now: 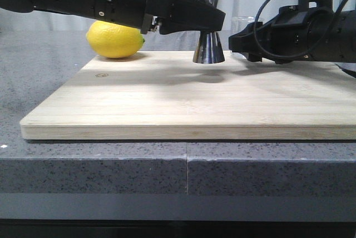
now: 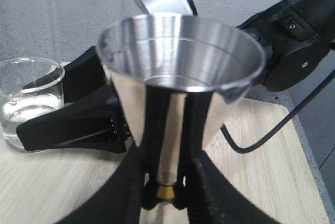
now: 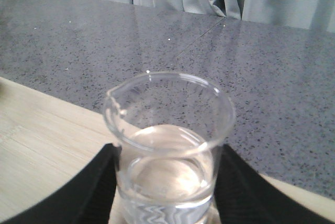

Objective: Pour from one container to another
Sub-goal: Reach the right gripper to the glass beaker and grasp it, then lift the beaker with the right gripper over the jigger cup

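The steel hourglass jigger is held upright a little above the wooden board. My left gripper is shut on its narrow waist. In the left wrist view the fingers pinch the gold band, my left gripper sitting under the jigger's open, empty-looking top cone. The clear glass beaker, partly filled with clear liquid, rests on the board to the jigger's right. My right gripper is shut on it, one black finger against each side. In the front view only part of the beaker shows behind my right gripper.
A yellow lemon lies at the board's far left corner, under the left arm. The board sits on a grey speckled counter with its front edge close to the camera. A black cable hangs from the right arm over the board.
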